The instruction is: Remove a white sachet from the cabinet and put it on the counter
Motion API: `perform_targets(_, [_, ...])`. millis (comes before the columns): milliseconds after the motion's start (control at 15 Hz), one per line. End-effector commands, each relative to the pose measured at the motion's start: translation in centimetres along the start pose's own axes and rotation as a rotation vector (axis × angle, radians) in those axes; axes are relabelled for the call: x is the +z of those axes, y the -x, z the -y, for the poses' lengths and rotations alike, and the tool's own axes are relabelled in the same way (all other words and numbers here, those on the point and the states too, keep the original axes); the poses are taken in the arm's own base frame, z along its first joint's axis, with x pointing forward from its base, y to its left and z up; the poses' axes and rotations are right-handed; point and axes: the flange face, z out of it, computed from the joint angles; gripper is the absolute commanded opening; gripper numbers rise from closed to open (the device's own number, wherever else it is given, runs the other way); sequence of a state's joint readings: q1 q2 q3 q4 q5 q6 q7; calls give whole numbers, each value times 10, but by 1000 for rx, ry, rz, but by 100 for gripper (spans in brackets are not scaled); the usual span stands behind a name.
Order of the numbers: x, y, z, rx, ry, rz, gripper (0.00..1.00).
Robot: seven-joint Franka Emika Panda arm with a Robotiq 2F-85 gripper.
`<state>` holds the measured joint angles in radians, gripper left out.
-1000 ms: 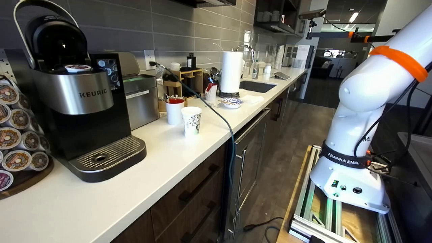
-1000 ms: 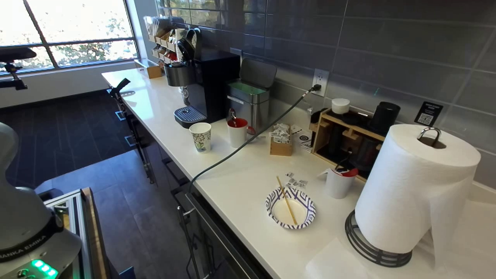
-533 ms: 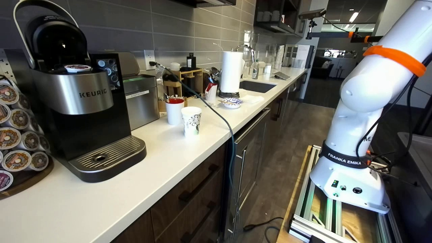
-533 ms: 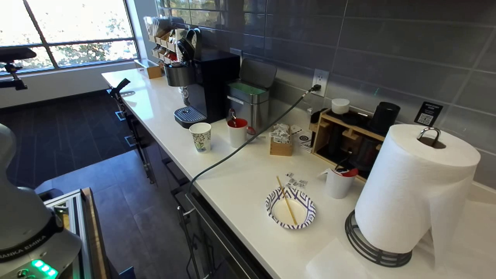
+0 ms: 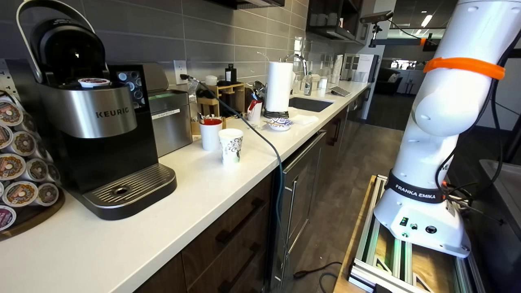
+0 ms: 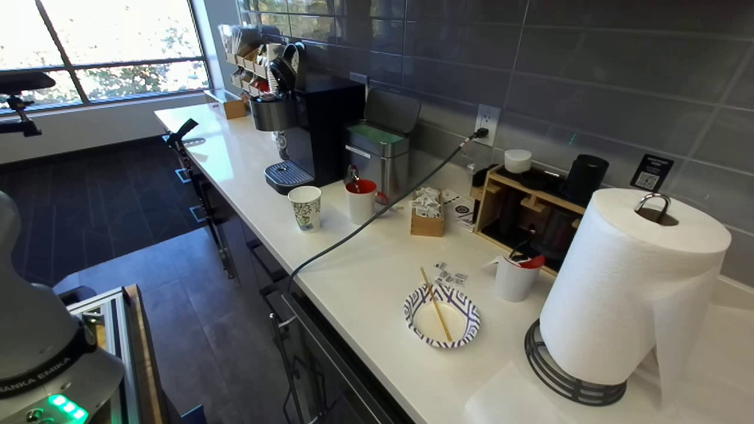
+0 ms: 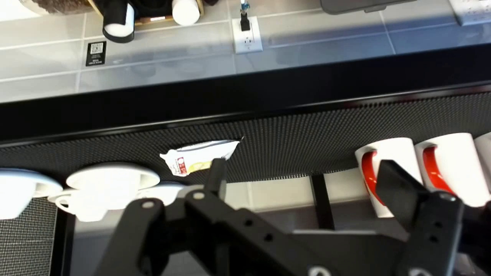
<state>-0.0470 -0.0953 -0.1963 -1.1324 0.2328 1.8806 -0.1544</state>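
Observation:
A white sachet point(image 7: 203, 153) with red and yellow print lies on the dark mesh shelf of the cabinet point(image 7: 276, 142) in the wrist view, which seems upside down. My gripper point(image 7: 305, 174) is open and empty. Its left finger in the picture overlaps the sachet's lower right corner; the other finger is in front of a mug. I cannot tell how far the fingers are from the shelf. The cabinet's dark lower edge point(image 5: 244, 3) shows at the top of an exterior view. The white counter point(image 5: 195, 199) shows in both exterior views point(image 6: 365, 282). The gripper is outside both exterior views.
White mugs with red handles point(image 7: 399, 151) and white cups on saucers point(image 7: 111, 184) flank the sachet. A black shelf bar point(image 7: 245, 96) runs across. On the counter are a coffee maker point(image 5: 97, 150), paper cup point(image 6: 305, 209), bowl point(image 6: 442, 321), paper towel roll point(image 6: 636, 288) and slack cable point(image 6: 377, 215).
In an exterior view the upper arm has swung leftward and turned more upright. In both exterior views the counter and its objects look the same.

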Motion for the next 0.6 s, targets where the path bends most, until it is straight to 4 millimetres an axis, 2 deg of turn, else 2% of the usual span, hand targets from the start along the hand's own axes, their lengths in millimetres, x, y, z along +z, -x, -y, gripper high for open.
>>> perform_targets(0, [33,-24,-9,-27,32,-18,100])
perform_targets(267, [61,-30,-32,11,84,0,100])
perform_targets(400, [67,-31,-42,40,73,17,100])
perform_targets(467, [66,-26,-35,18,84,8,100])
perform_targets(533, [69,-27,-38,22,88,9,100])
